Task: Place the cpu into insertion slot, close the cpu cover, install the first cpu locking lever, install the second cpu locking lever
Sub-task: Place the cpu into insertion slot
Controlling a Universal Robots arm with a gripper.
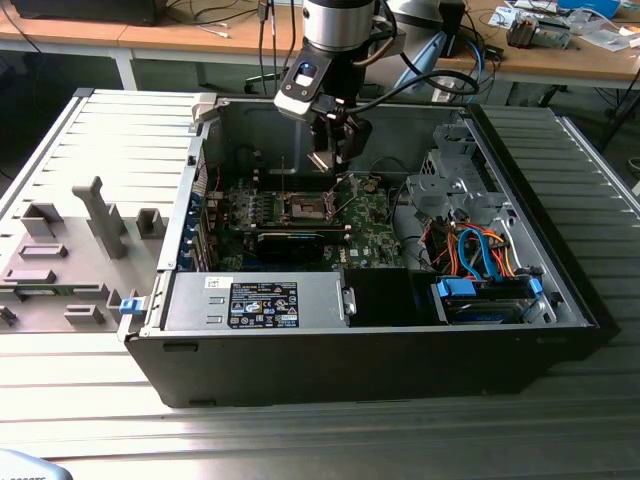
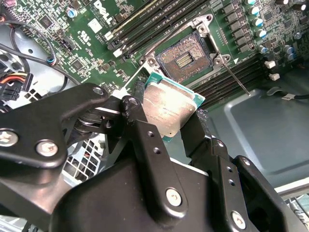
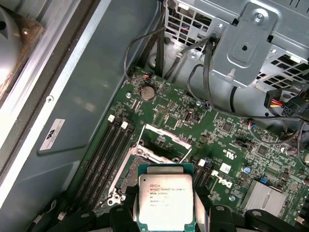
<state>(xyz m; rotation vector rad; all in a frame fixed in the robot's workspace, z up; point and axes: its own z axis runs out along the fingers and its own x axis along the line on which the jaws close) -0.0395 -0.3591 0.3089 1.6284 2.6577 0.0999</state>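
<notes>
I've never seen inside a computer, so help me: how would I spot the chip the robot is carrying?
Inside the open black computer case lies a green motherboard. Above it the gripper clamps the cpu: a flat square chip with a dull silver top, unlike the dark, open insertion slot on the board.

I count from here:
- one cpu (image 3: 165,203)
- one insertion slot (image 2: 186,55)
- one cpu cover (image 3: 166,136)
- one gripper (image 2: 166,110), two fingers (image 2: 145,140)
- one pc case (image 1: 350,370), centre of exterior view
- one long black card (image 1: 290,241)
- one power supply (image 1: 255,300), lower centre of exterior view
- one coin battery (image 3: 147,93)
- four memory slots (image 3: 108,150) on one side of insertion slot; other side I can't count
</notes>
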